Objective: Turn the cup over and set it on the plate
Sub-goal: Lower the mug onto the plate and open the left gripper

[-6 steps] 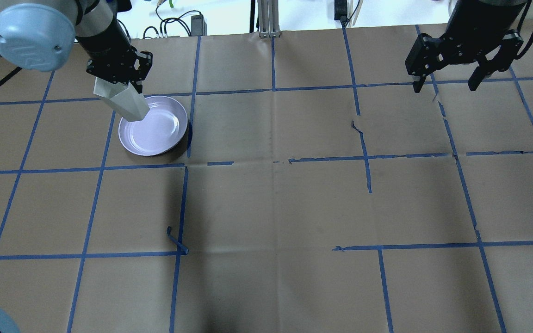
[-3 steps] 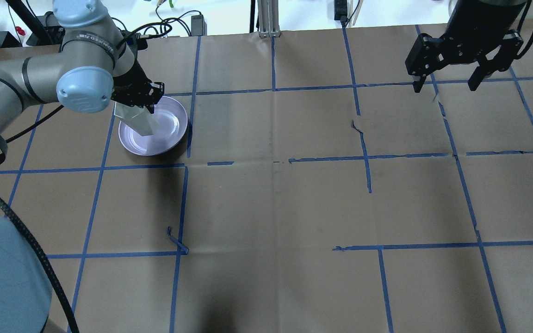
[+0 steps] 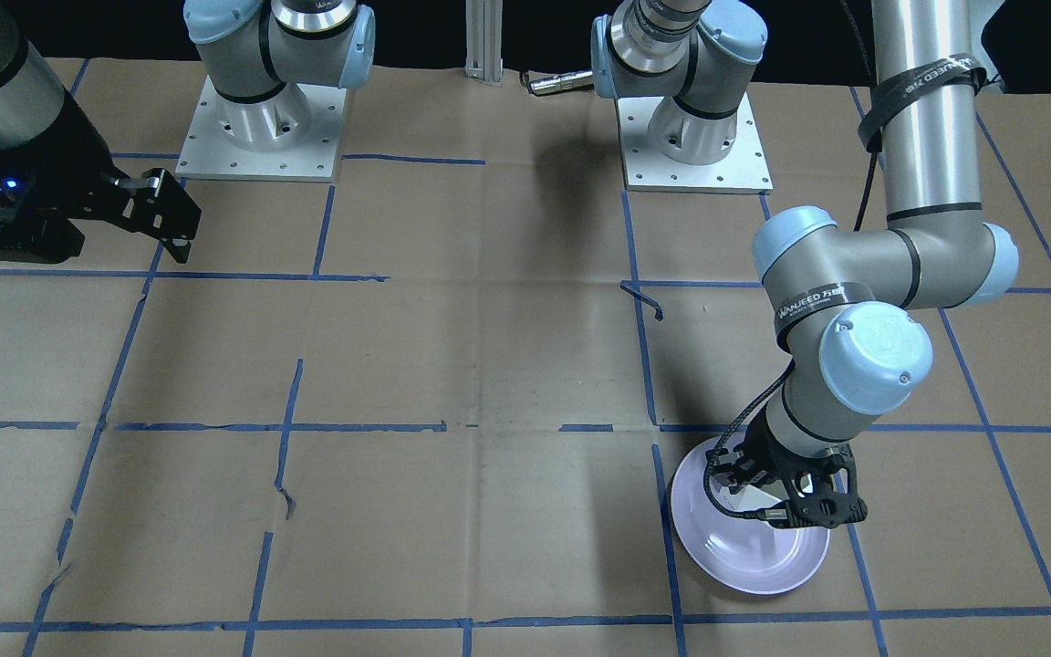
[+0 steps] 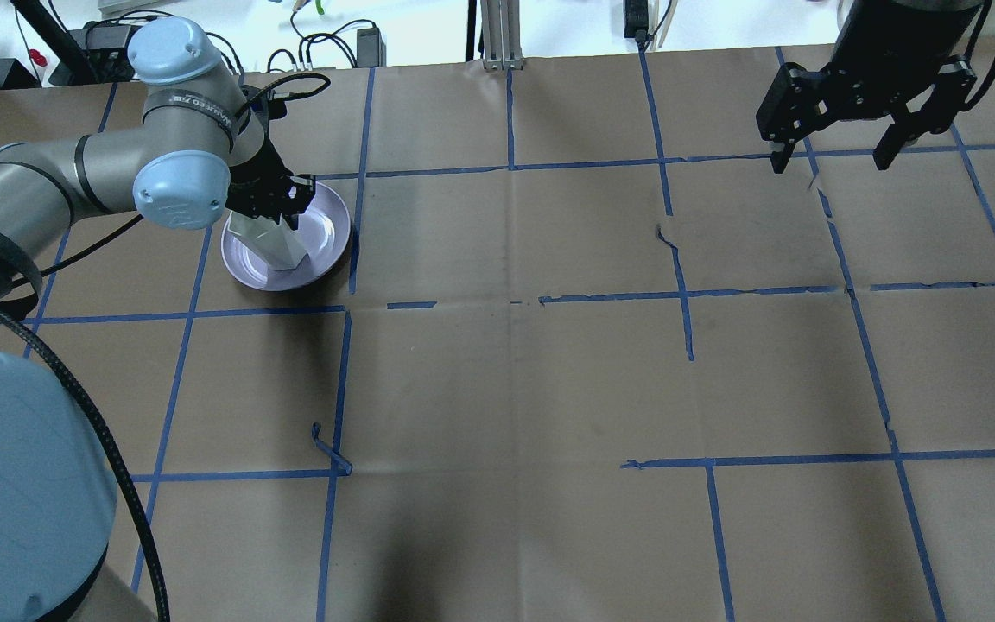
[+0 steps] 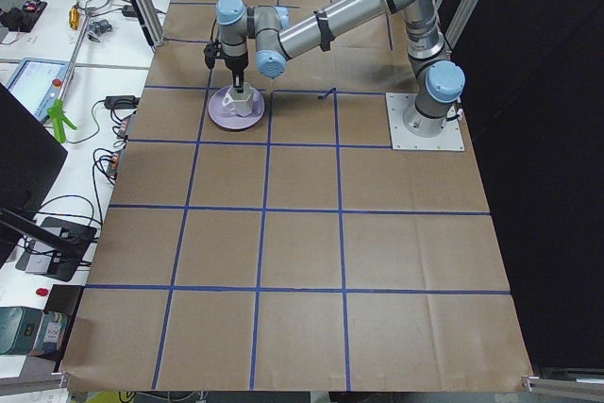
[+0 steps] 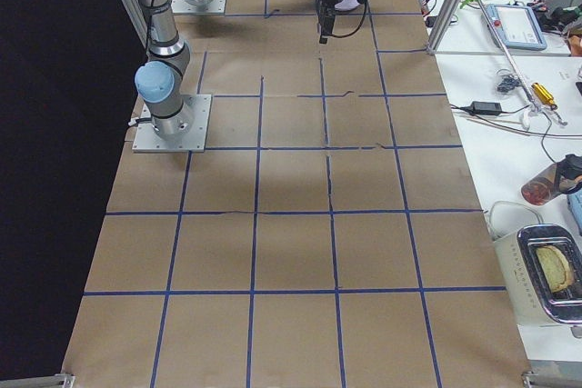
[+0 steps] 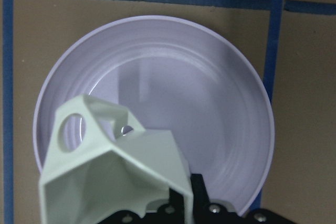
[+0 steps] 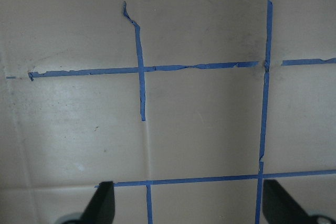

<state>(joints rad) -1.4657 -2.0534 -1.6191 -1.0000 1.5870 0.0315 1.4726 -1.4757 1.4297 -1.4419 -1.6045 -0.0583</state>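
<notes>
The white faceted cup (image 4: 270,244) hangs over the lavender plate (image 4: 330,244) at the table's far left. My left gripper (image 4: 273,207) is starting to open at the cup's upper end. The cup's lower end is at or just above the plate's floor; I cannot tell whether they touch. In the left wrist view the cup (image 7: 113,174) with its squared handle fills the lower left, and the plate (image 7: 220,93) lies beneath. The front view shows the left gripper (image 3: 785,500) above the plate (image 3: 763,561). My right gripper (image 4: 830,162) is open and empty at the far right, also in its wrist view (image 8: 191,208).
Brown paper with a blue tape grid covers the table (image 4: 515,371). Loose curls of tape stick up near the middle (image 4: 329,453). Cables and a metal post (image 4: 497,34) stand beyond the far edge.
My left arm has swung over and come down, bringing the cup from the plate's far-left rim toward its middle and lower. The right arm has not moved.
</notes>
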